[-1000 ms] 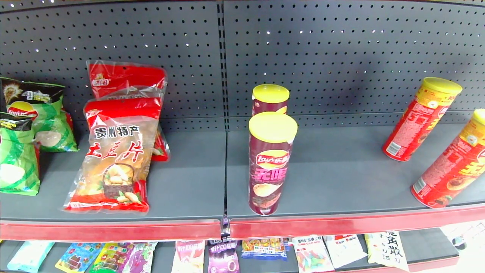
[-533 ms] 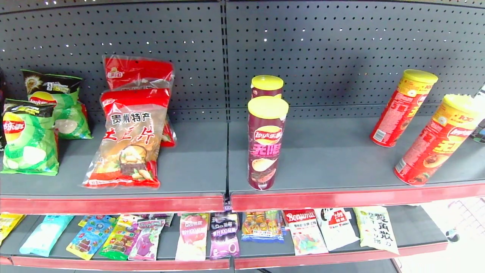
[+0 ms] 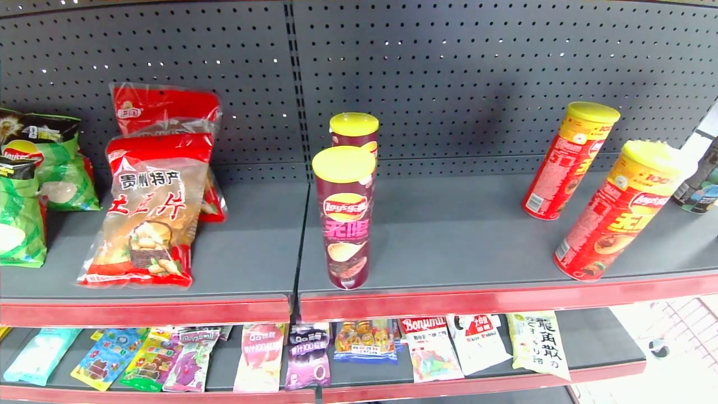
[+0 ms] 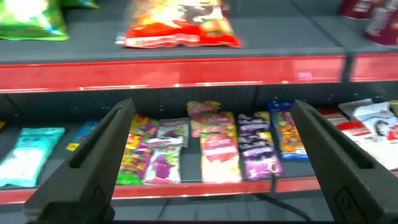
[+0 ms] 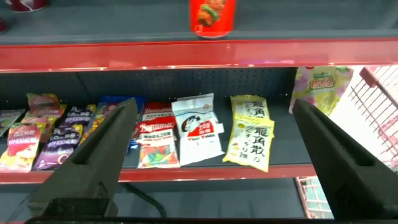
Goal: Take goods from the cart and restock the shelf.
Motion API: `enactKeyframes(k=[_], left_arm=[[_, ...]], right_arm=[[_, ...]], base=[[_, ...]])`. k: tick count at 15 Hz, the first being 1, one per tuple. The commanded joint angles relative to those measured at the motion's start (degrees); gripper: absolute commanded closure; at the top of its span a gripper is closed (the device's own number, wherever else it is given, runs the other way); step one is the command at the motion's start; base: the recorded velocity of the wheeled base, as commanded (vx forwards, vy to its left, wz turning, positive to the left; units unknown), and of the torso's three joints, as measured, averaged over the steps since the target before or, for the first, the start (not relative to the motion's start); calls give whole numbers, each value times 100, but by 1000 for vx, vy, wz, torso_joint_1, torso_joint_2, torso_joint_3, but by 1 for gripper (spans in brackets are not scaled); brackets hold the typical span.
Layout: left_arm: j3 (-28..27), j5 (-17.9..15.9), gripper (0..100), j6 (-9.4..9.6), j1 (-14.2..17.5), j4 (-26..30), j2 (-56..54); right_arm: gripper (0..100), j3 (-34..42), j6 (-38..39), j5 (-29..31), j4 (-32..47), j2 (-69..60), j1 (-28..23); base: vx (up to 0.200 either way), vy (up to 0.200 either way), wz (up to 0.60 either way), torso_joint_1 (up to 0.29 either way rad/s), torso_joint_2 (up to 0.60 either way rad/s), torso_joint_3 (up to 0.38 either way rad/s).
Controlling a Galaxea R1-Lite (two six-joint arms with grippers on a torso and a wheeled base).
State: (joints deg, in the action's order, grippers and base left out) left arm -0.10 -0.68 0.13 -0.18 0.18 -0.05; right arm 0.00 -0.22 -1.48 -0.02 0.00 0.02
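Left gripper: the left gripper (image 4: 212, 106) has its fingers spread wide with nothing between them. It faces the lower shelf (image 4: 205, 186) and is apart from it.
Goods before it: small candy packets (image 4: 217, 146) lie in a row across the gap between the fingers.
Right gripper: the right gripper (image 5: 214, 104) is also spread and empty. It faces the white packets (image 5: 198, 129) and a yellow-green packet (image 5: 252, 132) on the lower shelf and touches neither.
Upper shelf: the upper shelf (image 3: 449, 235) crosses the middle of the head view behind a red front rail (image 3: 477, 300).
Purple cans: near centre, the front purple can (image 3: 345, 219) stands upright at the rail. The rear purple can (image 3: 354, 132) is just behind it at 12 o'clock.
Red cans: toward 3 o'clock, the front red can (image 3: 617, 210) stands near the rail. The rear red can (image 3: 566, 160) is at its 11 o'clock, apart from it.
Dark can: a dark can (image 3: 698, 188) sits at the front red can's 2 o'clock, at the view's edge.
Bags: toward 9 o'clock, a red-topped snack bag (image 3: 148, 213) stands with a second red bag (image 3: 162, 109) behind it. Green chip bags (image 3: 56, 157) are further out at 9 o'clock.
Beside the shelf end: wire mesh (image 5: 376, 112) shows with a pale green bag (image 5: 320, 87) just beside it. I cannot tell whether this is the cart.
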Motion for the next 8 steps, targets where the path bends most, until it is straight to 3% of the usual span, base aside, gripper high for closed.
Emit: enactKeyframes(k=[1,8], left_arm=[[1,-2,0,4,1,-1,5],[1,-2,0,4,1,-1,5]], right_arm=[[0,0,-4,-2,2,9,6],[0,0,-4,-2,-6,9,6]], base=[[0,-200,0,7,2,-2],[0,-200,0,3,3,2]])
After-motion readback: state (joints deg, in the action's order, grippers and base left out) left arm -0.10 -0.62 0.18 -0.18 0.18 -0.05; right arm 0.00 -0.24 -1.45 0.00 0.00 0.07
